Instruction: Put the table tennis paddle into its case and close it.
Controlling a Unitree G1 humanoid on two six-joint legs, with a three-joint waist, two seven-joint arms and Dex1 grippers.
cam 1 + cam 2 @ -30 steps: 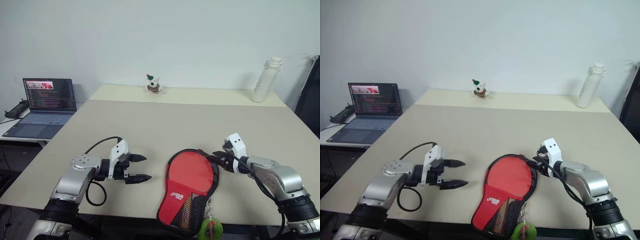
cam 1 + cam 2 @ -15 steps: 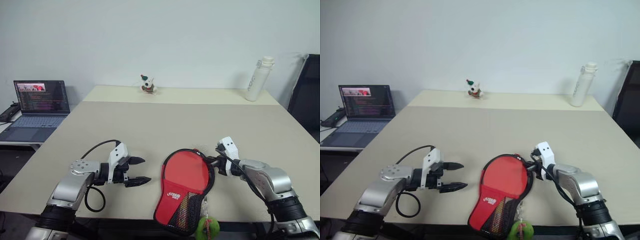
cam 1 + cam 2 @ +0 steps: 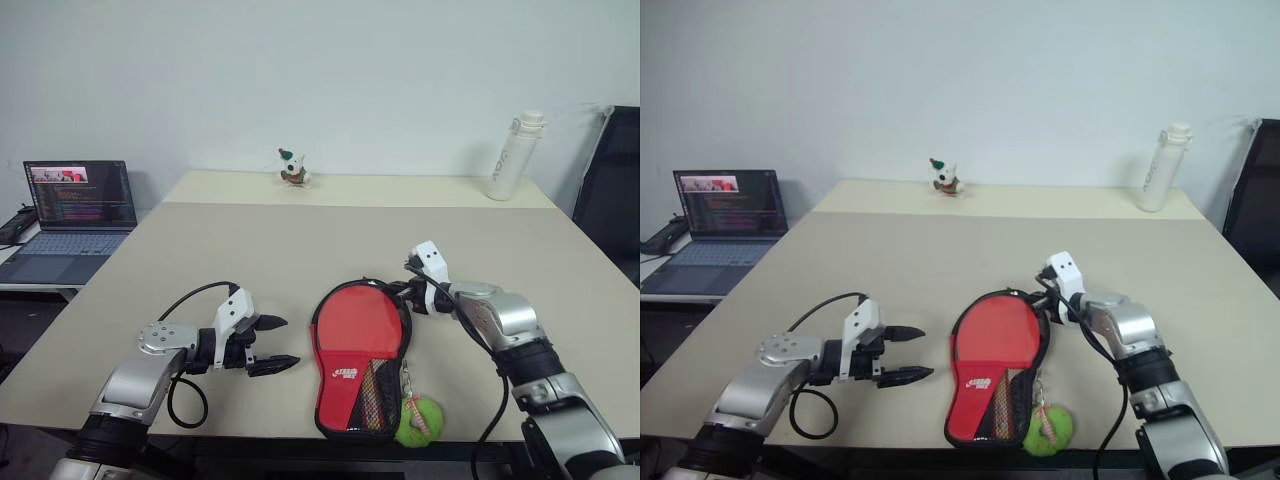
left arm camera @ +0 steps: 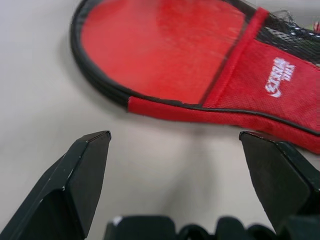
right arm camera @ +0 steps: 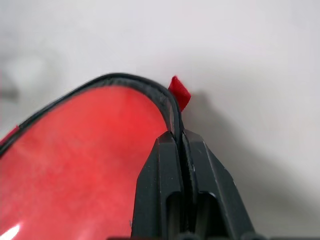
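- Left eye view: the case (image 3: 360, 360) lies flat near the table's (image 3: 300, 250) front edge, red side up; I'd say the paddle is already inside.
- Right gripper (image 3: 404, 293) pinched shut on the case's black rim at its far right edge, probably zipping.
- Left gripper (image 3: 277, 343) beside the case's left side, fingers apart, empty.
- Left: finish closing; can't tell how far the rim is shut.

The case (image 3: 360, 345) has a red face edged with a black zipper rim, a white logo on the red, and a black mesh pocket at its narrow end. A small red tab (image 5: 179, 93) sticks out of the rim. A green ball (image 3: 420, 422) with a red strap hangs beside it. The tabletop (image 3: 300, 250) is pale beige. Both claws, left (image 3: 272, 344) and right (image 3: 403, 292), have black fingers on white and silver arms. The bottle (image 3: 512, 156) is white; the laptop (image 3: 68, 215) is dark grey.
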